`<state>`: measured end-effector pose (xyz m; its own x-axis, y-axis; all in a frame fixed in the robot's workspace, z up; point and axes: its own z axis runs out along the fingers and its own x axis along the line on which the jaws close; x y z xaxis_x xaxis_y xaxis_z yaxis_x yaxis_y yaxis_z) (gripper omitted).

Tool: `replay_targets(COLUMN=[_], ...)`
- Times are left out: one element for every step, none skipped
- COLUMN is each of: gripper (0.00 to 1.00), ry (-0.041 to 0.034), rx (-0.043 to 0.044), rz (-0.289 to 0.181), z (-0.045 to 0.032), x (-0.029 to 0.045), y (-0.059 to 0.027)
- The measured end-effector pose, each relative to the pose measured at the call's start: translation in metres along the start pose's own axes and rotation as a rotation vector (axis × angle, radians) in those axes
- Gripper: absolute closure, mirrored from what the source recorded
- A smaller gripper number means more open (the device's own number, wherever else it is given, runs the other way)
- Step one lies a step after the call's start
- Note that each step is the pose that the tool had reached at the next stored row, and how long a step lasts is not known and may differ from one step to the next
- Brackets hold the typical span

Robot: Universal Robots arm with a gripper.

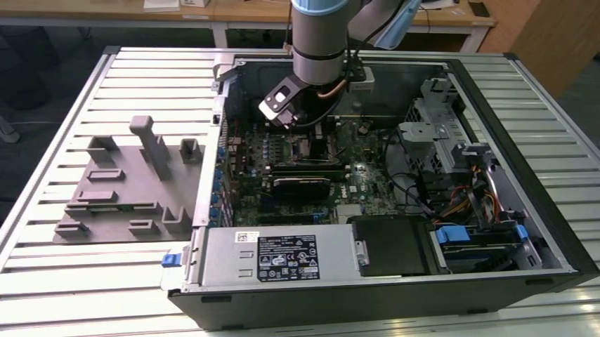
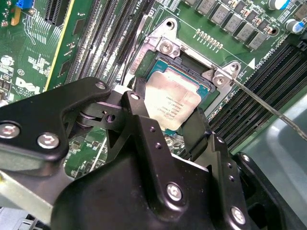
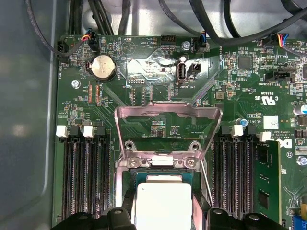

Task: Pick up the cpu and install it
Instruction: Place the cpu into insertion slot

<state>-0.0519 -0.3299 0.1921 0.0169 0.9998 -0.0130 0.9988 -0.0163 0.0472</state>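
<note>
The cpu [image 2: 171,106] is a small square chip with a shiny silver top, sitting over the motherboard socket [image 2: 158,62] inside the open computer case. My gripper [image 2: 168,117] is directly above it, its black fingers [image 2: 138,103] part open on two opposite sides of the chip, not gripping it. In the first wrist view the cpu [image 3: 163,203] lies between the fingers [image 3: 128,211], just in front of the socket's raised metal load plate [image 3: 168,115]. In the exterior view the gripper [image 1: 314,137] reaches down into the middle of the case. Whether the chip is seated in the socket cannot be told.
The socket's thin lever [image 2: 268,108] juts out sideways. Memory slots [image 3: 86,177] flank the socket, with one memory stick [image 3: 266,182] installed. Cables [image 3: 201,19] hang near the board's edge. A grey moulded tray [image 1: 122,182] lies at the exterior view's left. A power supply [image 1: 272,256] fills the case front.
</note>
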Motion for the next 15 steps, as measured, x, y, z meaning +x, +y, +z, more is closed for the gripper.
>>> replay_targets(gripper=[0.46,0.46,0.46,0.46,0.45,0.45,0.38,0.38,0.38,0.38,0.38,0.38,0.38,0.38,0.38], ry=[0.0000,0.0000,0.0000,0.0000,0.0000,0.0000,0.0000,0.0000,0.0000,0.0000,0.0000,0.0001,0.0001,0.0001,0.0000], rx=[0.0000,0.0000,0.0000,0.0000,0.0000,0.0000,-0.0001,0.0000,0.0000,0.0000,0.0000,-0.0001,-0.0001,-0.0001,-0.0001], rz=[0.000,0.000,0.000,0.000,0.000,0.000,0.000,0.000,0.000,0.000,0.000,0.000,0.000,0.000,0.000], z=[0.0000,0.0000,0.0000,0.0001,0.0001,0.0001,0.0001,0.0001,0.0001,0.0001,0.0001,0.0001,-0.0002,-0.0009,-0.0020], x=[0.0000,0.0000,0.0000,0.0000,0.0000,0.0000,0.0000,0.0000,0.0000,0.0000,0.0000,0.0000,0.0000,0.0000,0.0000], y=[0.0000,0.0000,0.0000,0.0000,0.0000,0.0000,0.0000,0.0000,0.0000,0.0000,0.0000,0.0000,0.0000,0.0001,0.0001])
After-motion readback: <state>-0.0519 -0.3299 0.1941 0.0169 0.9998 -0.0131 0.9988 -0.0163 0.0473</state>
